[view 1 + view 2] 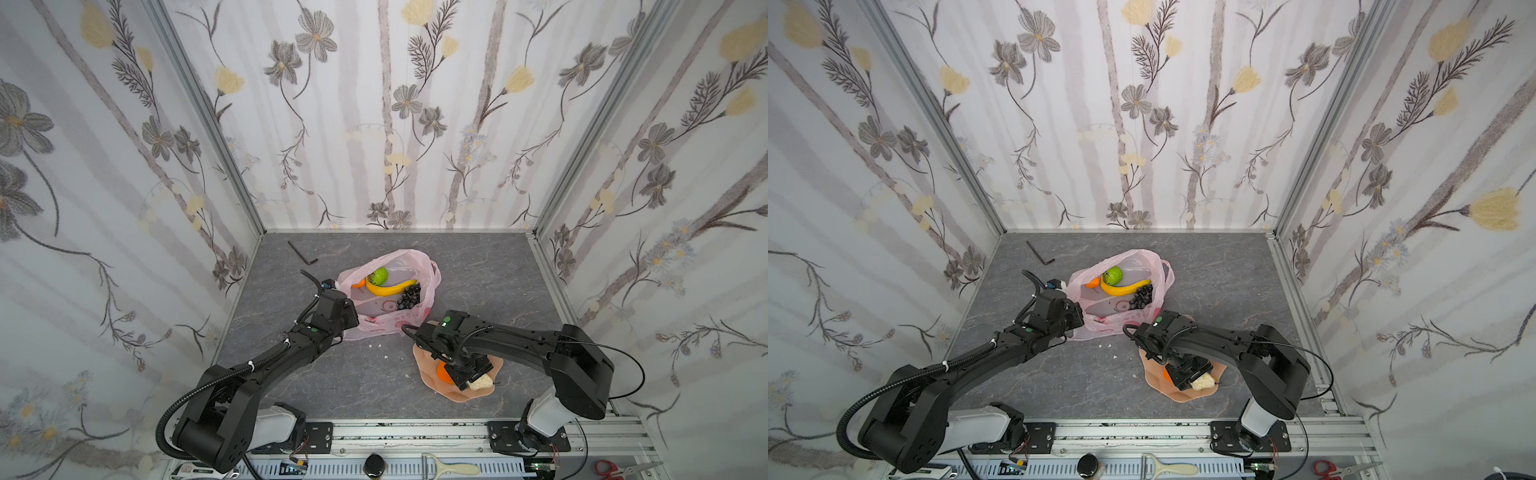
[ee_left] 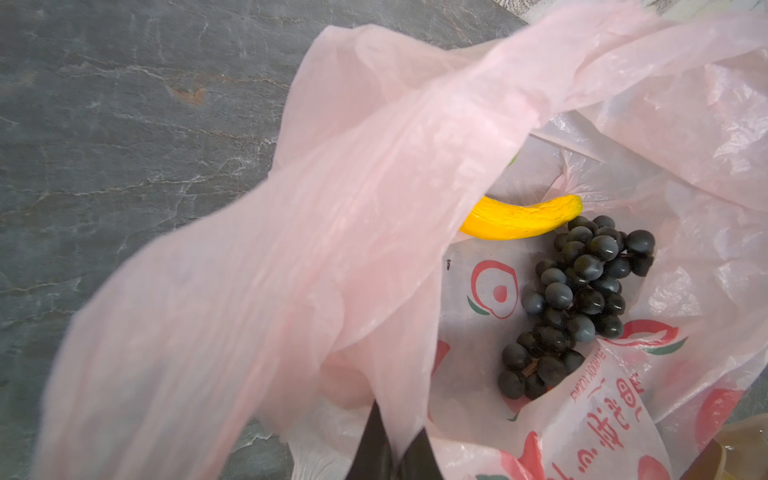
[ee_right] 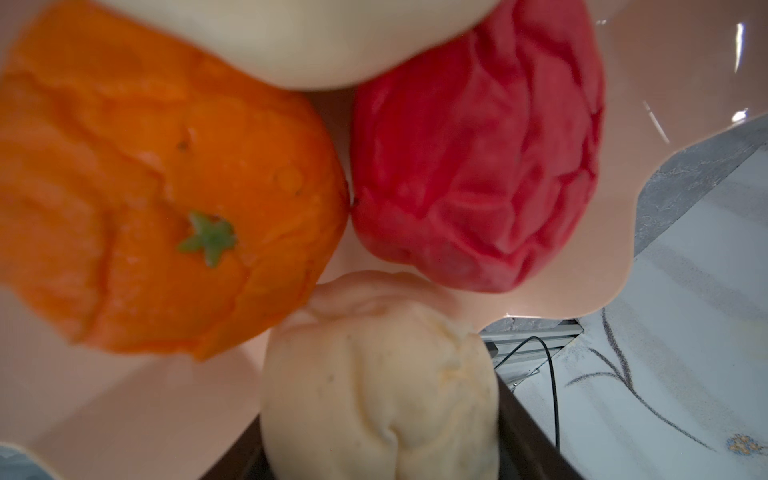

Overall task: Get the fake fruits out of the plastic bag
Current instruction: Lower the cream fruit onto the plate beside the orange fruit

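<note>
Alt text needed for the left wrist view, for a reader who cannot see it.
A translucent pink plastic bag fills most of the view, a band of its film pinched in the shut left claw, its mouth open. Inside lie a yellow banana and a dark grape bunch; the grey marbled tabletop shows beside the bag.

Pale-pink red-printed bag (image 1: 386, 326), yellow banana (image 1: 388, 289), dark purple grapes (image 1: 409, 296), green ball (image 1: 379, 275), peach dish (image 1: 440, 392)

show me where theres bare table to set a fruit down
Free: tabletop between the plastic bag and the right wall; also the middle strip from the bag to the front rail, left of the dish. Crowded: the dish, full of fake fruits; a hex key lies back left.
</note>
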`<action>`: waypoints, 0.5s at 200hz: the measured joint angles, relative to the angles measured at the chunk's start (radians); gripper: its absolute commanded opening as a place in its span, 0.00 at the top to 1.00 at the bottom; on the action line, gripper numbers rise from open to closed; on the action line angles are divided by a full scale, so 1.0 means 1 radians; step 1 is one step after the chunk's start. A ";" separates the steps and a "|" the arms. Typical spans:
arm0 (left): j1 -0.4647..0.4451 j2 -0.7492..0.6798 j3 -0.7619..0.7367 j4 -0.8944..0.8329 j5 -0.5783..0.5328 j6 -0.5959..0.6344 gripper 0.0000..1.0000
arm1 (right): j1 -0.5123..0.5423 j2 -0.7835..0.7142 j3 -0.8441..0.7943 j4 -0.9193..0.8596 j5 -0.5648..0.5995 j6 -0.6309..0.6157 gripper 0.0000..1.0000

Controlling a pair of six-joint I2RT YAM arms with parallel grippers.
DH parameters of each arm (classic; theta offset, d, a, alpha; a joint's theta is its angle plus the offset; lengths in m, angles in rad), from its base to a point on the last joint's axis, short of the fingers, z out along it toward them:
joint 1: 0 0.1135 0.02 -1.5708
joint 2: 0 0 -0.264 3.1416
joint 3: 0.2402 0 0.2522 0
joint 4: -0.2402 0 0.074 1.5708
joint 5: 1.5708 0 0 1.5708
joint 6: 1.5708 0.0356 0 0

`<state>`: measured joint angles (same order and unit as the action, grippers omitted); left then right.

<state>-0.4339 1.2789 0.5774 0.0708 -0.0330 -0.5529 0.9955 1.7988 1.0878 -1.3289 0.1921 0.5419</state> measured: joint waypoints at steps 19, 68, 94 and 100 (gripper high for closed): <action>0.000 -0.001 -0.002 0.000 -0.002 0.000 1.00 | 0.005 0.010 0.005 0.005 0.002 0.000 0.31; 0.000 -0.001 -0.004 0.001 -0.007 -0.001 1.00 | 0.022 0.016 0.034 0.001 0.016 0.004 0.22; 0.000 -0.001 -0.005 0.001 -0.007 -0.001 1.00 | 0.028 0.014 0.041 -0.004 0.017 0.007 0.21; 0.000 -0.001 -0.006 0.000 -0.007 -0.001 1.00 | 0.030 0.014 0.043 -0.007 0.019 0.007 0.21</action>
<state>-0.4339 1.2781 0.5716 0.0711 -0.0402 -0.5541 1.0252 1.8126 1.1309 -1.3361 0.2111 0.5491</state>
